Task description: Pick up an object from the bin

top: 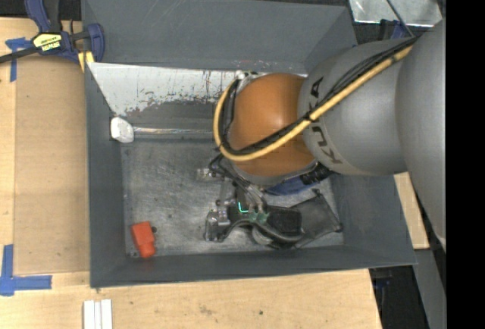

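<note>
**End effector** (226, 220): low over the bin floor, near the front wall and right of centre. Its metal parts are seen from above, crowded beneath the wrist. Whether it is released, clenched or grasping anything cannot be told, and nothing is seen gripped.

**Nearest item:** a black object (294, 223), flat-looking, matt, with an angular outline. It lies just beside the end effector on its right, at the front right of the floor. Contact between the two cannot be confirmed. A blue sliver (290, 187) shows just behind it, mostly under the arm; its kind cannot be determined.

**Further out:** an orange-red block (142, 239), small and squared, sits in the front left corner, well apart from the end effector. A white lump (121, 130), pale and rounded, rests in the rear left corner against the wall.

**Bin** (167, 176): grey metal, with a scuffed, scratched floor of dull sheen.

**Robot:** a glossy orange cover (265, 123) sits above the wrist, and a yellow cable (333, 104) loops across it.

**Assessment:** the step in hand appears to be the reach or grasp attempt — no lift is evident. The black object is the likeliest candidate, by nearness only. The next move calls for a firm closure on one item, then a straight rise clear of the front wall. A flat item lying low on hard metal offers little edge — slippage is the probable fault.
</note>
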Available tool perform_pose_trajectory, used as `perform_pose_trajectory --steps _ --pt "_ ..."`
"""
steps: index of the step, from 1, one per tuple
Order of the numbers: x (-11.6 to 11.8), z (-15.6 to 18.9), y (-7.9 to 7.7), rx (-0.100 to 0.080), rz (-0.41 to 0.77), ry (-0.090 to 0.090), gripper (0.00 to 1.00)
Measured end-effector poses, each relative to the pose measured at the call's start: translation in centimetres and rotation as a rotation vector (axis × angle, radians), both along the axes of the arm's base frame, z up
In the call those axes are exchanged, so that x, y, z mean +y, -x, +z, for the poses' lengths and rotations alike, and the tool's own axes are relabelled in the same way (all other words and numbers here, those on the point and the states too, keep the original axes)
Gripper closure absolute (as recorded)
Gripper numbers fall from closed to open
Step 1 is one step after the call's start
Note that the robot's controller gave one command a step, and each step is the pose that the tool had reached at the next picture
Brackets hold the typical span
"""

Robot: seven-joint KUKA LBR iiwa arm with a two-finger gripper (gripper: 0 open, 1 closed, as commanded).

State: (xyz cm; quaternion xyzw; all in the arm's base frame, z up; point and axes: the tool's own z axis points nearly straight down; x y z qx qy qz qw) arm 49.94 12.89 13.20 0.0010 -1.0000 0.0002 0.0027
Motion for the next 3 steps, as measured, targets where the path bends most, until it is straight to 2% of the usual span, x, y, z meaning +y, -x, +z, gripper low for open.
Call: perform_pose_trajectory --steps 1,2,3 --pt "2.8 2.2 1.2 -0.011 0.188 -0.003 0.00" --pt "-3.1 -3.4 0.4 -0.003 0.006 0.002 0.00" --pt "-10.3 -5.1 -0.8 -0.002 0.001 0.001 0.00"
